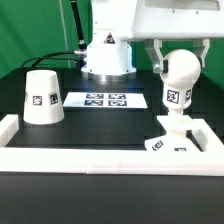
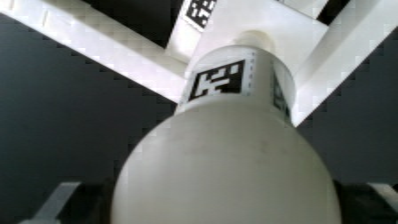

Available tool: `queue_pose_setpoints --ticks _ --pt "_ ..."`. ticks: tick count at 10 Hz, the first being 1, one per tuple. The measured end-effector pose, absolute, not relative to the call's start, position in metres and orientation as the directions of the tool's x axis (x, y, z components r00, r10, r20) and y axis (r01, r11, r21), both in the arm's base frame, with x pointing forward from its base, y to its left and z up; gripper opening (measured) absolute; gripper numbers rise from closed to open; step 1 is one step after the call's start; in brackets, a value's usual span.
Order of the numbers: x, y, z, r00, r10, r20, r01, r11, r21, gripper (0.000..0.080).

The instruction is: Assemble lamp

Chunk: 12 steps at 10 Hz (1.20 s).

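Shade (image 1: 44, 97) stands alone at frame left, marker board (image 1: 105, 100) at centre. At right, bulb (image 1: 176, 88) is upright, stem at base plate (image 1: 160, 142). Gripper (image 1: 179, 62) straddles the ball, jaws closed on it and gripping. I judge the bulb is not yet seated. Next: lower it into the base, let go, lift clear and fetch the shade.

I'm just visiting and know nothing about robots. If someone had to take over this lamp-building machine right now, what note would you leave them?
Hand: fingers on either side of the bulb's ball, pinching it.
Things: bulb is held upright at the base, at the exterior view's right. Shade sits wide end down, apart, at the exterior view's left.
Done: bulb is brought to the base; not yet seated.
Left: seat the bulb, then put the shade over it.
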<state>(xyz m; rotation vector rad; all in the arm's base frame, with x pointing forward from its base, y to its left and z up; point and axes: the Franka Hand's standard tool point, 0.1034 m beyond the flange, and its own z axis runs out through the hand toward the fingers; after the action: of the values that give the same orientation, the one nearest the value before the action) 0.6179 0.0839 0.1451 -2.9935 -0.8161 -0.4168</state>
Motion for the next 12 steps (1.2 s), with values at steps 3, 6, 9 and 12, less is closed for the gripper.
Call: queue_pose_setpoints --ticks 3,6,9,12 --pt "0.6155 0.0877 0.1387 0.831 0.497 0.252 0.501 -0.864 0.054 0.0579" --pt "0.6189 0.0896 0.1361 0.82 0.496 0.287 0.498 -0.864 0.071 0.0579" --pt "0.6199 0.0907 0.136 0.808 0.494 0.319 0.494 -0.865 0.087 0.0579" --pt "0.62 0.0901 0.1362 0.808 0.493 0.322 0.493 -0.866 0.089 0.0579"
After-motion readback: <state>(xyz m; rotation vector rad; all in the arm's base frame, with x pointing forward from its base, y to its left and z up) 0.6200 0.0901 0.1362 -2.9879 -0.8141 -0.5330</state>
